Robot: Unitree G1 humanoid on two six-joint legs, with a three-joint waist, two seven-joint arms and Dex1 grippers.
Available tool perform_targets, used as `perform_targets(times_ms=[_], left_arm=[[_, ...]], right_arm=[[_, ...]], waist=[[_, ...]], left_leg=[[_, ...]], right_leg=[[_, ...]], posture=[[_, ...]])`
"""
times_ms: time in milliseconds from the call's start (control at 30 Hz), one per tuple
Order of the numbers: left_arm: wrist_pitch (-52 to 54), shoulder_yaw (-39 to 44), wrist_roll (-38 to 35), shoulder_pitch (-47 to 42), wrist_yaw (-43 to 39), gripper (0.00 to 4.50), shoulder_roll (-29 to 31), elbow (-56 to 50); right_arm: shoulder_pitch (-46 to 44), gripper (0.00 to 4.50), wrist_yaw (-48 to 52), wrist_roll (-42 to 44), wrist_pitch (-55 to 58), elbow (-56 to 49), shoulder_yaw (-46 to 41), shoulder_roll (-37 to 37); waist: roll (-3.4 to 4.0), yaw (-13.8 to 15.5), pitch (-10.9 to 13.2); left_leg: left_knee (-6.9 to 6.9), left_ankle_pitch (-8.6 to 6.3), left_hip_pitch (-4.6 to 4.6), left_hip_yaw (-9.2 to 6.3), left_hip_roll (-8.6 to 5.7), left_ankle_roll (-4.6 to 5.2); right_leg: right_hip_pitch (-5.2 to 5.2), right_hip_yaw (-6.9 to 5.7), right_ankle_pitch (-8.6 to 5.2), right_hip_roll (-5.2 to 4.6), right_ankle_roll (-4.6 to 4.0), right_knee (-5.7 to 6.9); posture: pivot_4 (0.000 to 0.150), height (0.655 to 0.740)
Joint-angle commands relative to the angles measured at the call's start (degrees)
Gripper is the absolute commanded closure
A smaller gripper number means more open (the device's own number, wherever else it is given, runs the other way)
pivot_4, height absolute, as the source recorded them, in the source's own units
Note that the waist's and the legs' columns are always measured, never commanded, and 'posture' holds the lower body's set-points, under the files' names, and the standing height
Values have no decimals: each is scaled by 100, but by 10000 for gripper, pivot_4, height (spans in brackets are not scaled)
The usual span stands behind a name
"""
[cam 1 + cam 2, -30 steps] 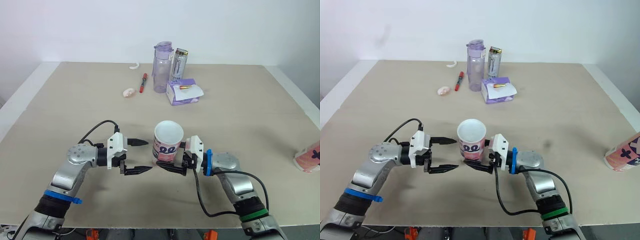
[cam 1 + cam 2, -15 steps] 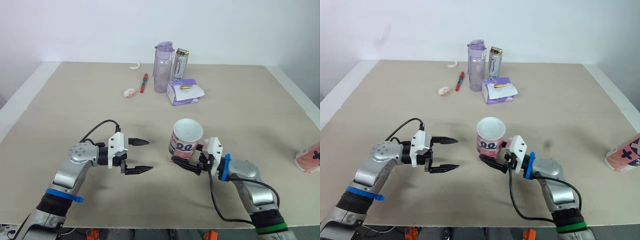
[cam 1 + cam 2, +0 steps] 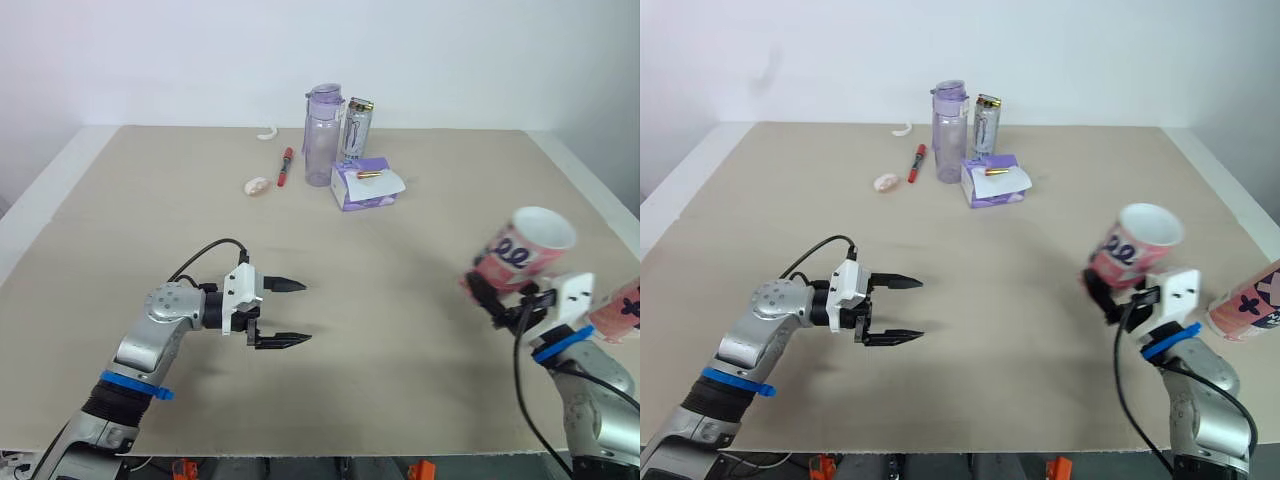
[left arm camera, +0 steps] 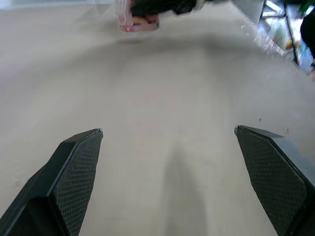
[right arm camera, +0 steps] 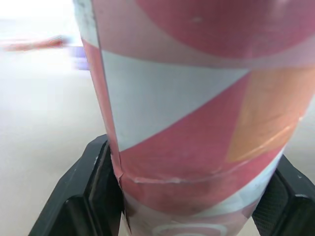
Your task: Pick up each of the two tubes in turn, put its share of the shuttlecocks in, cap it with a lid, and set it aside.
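Observation:
A pink and white tube (image 3: 518,252) with an open top hangs tilted above the table's right side. My right gripper (image 3: 503,300) is shut on its lower end, and the right wrist view shows that tube (image 5: 197,98) clamped between both black fingers (image 5: 83,196). A second pink tube (image 3: 622,305) stands at the far right table edge, just beyond my right hand. My left gripper (image 3: 292,313) hovers low over the table at front left, open, with nothing between its fingers (image 4: 74,167).
At the back centre stand a purple bottle (image 3: 323,135) and a can (image 3: 355,130), with a purple tissue pack (image 3: 367,184) in front of them. A red pen (image 3: 287,165), a small pink lump (image 3: 258,185) and a white curved piece (image 3: 268,131) lie to their left.
My right gripper has carried the tube from the table's centre, beside my left gripper, out to the right, tilting it. The left gripper has stayed open in nearly the same place.

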Motion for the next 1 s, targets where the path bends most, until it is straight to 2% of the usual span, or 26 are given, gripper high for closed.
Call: perform_targets(times_ms=[33, 367, 433, 500, 733, 1000], left_arm=[[108, 64, -178, -126, 20, 0, -72, -261], [147, 62, -129, -10, 83, 0, -79, -419], [145, 74, -121, 13, 99, 0, -65, -433], [151, 84, -120, 40, 122, 0, -56, -459], [141, 82, -115, 104, 152, 0, -7, -489], [89, 15, -73, 81, 90, 0, -10, -385]], right_arm=[[-163, 11355, -355, -76, -178, 234, -228, -28], [-532, 11355, -552, -228, -146, 1009, -114, -215], [-532, 5102, -538, -262, -151, 1055, -75, -244], [-507, 677, -501, -263, -141, 1067, -47, -256], [-208, 677, -468, -190, 28, 643, -24, -194], [520, 677, -623, 165, 495, -574, -237, -7]], waist=[[2, -2, -1], [6, -74, -3], [5, -75, -3], [5, -75, -3], [10, -95, -3], [11, -119, -3]], left_leg=[[0, 0, 2, 1, 0, 0], [-1, 0, 26, 12, -5, 0], [0, 0, 26, 13, -9, 0], [0, 0, 26, 15, -11, 1], [-4, -1, 26, 24, -11, 1], [-9, -1, 26, 25, -11, 2]], right_leg=[[0, 3, 0, 1, 0, 0], [22, 36, 1, 6, 8, -1], [24, 45, -1, 6, 11, -2], [25, 50, -2, 6, 12, -4], [22, 64, -5, 7, 19, -5], [20, 67, -10, 8, 22, -5]], posture=[[1500, 7400], [1500, 7400], [1500, 7400], [1500, 7400], [1500, 7400], [1500, 7400]])
